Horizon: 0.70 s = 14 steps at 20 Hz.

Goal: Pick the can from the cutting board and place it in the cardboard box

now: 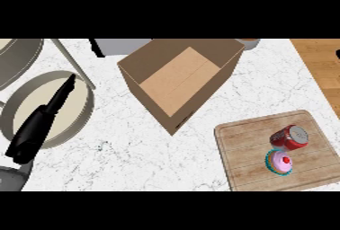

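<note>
A red can (290,137) stands upright on the wooden cutting board (244,146) at the lower right. Just in front of it on the same board sits a pink cupcake (280,162) in a teal wrapper. The open cardboard box (154,99) stands at the middle of the counter, up and left of the board, with nothing inside. My left hand (36,128) is far off at the left, fingers straight, stretched over a round plate (76,117). It holds nothing. No right hand shows.
A second round dish (16,58) lies at the top left, with a thin rod (72,63) slanting between the two. A grey object (123,46) and a cup (249,43) stand behind the box. The counter ends at the right, over wooden floor (320,63).
</note>
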Motion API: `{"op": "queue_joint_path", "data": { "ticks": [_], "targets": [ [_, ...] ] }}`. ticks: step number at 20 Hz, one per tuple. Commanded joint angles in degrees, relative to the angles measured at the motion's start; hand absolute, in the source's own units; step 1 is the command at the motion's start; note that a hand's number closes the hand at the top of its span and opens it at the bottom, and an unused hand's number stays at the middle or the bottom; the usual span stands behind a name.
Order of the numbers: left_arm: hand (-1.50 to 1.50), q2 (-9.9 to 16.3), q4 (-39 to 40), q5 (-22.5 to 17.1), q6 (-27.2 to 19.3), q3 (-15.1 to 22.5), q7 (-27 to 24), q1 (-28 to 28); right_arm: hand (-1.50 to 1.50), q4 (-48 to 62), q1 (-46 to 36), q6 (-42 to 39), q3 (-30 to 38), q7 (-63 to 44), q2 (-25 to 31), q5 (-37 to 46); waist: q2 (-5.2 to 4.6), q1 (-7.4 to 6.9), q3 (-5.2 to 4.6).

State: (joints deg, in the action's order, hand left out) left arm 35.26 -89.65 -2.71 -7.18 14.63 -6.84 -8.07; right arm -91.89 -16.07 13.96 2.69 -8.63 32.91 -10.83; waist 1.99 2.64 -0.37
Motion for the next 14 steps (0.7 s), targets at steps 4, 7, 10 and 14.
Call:
{"op": "queue_joint_path", "data": {
  "ticks": [4,7,10,14],
  "targets": [
    [0.0,-0.3,7.5,0.1,-7.29,-7.55,4.93,3.55,-1.5,0.72,9.18,-14.1,4.11,7.11,-1.67,-13.34,-2.05,-1.64,0.61],
    [0.0,0.07,8.11,-0.41,-7.09,-7.61,6.21,5.04,-1.5,-3.5,8.04,-19.38,-2.25,10.94,14.18,5.51,-2.31,-4.27,-1.53],
    [0.0,-0.73,10.78,-0.91,-9.98,-10.09,8.63,5.91,-1.5,4.62,20.14,-21.02,-6.24,23.38,10.49,10.85,-2.94,-2.1,0.83],
    [0.0,-3.46,13.63,0.31,-11.41,-8.82,8.88,5.46,-1.5,14.93,22.6,-29.37,2.01,40.55,3.07,-5.81,-2.55,-1.14,0.82]
  ]
}}
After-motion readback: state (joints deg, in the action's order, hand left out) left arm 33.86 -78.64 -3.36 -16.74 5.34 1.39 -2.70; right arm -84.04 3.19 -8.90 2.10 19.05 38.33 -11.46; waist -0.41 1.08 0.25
